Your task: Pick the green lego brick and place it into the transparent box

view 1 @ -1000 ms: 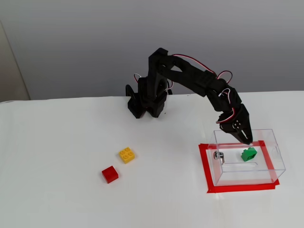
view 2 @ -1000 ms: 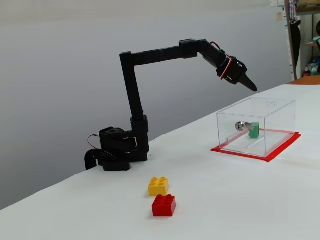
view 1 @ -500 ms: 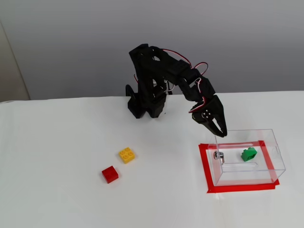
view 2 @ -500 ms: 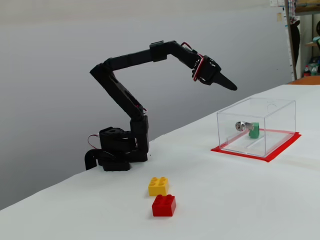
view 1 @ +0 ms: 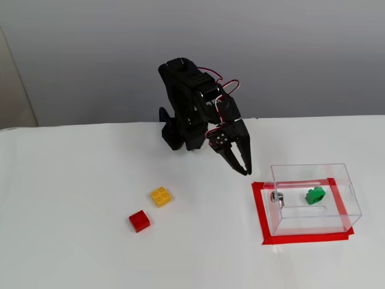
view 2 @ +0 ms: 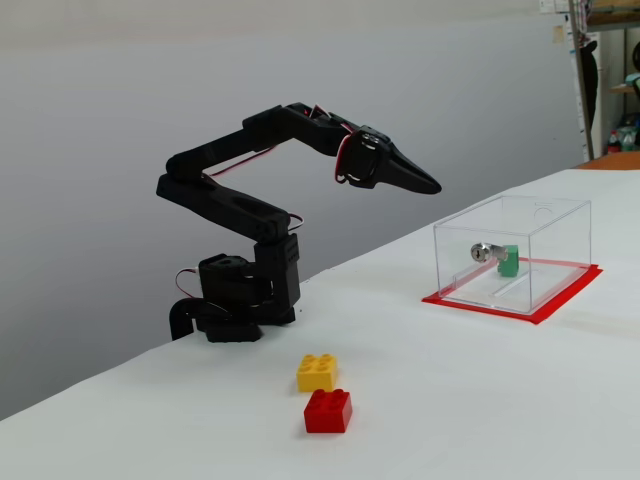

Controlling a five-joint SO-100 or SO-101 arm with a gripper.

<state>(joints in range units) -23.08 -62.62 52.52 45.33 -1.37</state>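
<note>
The green lego brick point(view 1: 314, 195) point(view 2: 509, 262) lies tilted on the floor of the transparent box point(view 1: 313, 224) point(view 2: 540, 215), toward its back, close to the small metal knob point(view 1: 276, 196) point(view 2: 482, 251). In both fixed views my gripper point(view 1: 245, 171) point(view 2: 428, 187) hangs in the air outside the box, off the knob side and above the table. Its jaws meet at the tips and hold nothing. The arm is folded back toward its base point(view 1: 180, 135) point(view 2: 235, 300).
The box stands on a rectangle of red tape point(view 1: 260, 211) point(view 2: 520, 312). A yellow brick point(view 1: 160, 196) point(view 2: 317, 372) and a red brick point(view 1: 139, 221) point(view 2: 328, 411) sit together on the white table, well away from the box.
The arm has pulled back from above the box toward its base, carrying the empty gripper away from the box. The green brick has stayed in the box throughout.
</note>
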